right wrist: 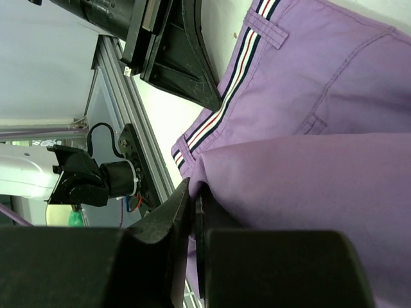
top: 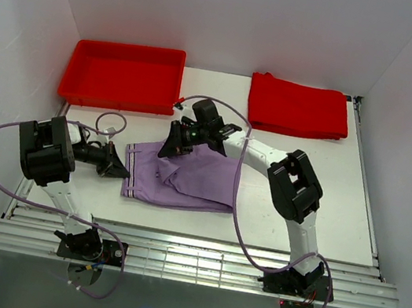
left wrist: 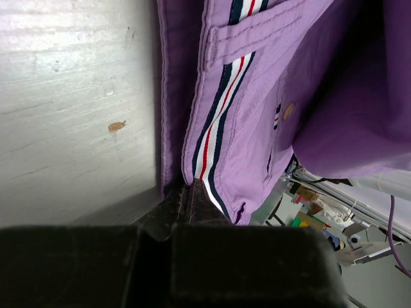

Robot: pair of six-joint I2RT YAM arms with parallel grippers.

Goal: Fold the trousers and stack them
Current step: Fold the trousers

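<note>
**Materials and surface finishes**

Trousers point(top: 193, 180): soft matt lilac woven cloth, stitched seams, a smooth striped ribbon trim. Tray point(top: 122, 75): rigid red plastic, slightly glossy. Folded red cloth point(top: 298, 106): matt. Worktop point(left wrist: 64, 96): white, matt, faintly scuffed. Left end effector point(left wrist: 191, 196): black matt plastic. Frame rails point(top: 194, 268): brushed metal.

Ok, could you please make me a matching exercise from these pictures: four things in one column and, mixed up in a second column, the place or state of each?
Things:
1. red tray
2. folded red cloth
3. trousers
4. left gripper

Places or states:
a. at the far right of the table
b. shut on the striped waistband
c. at the far left of the table
d. in the middle of the table, lilac, partly folded

Right pairs: 1-c, 2-a, 3-d, 4-b.
</note>
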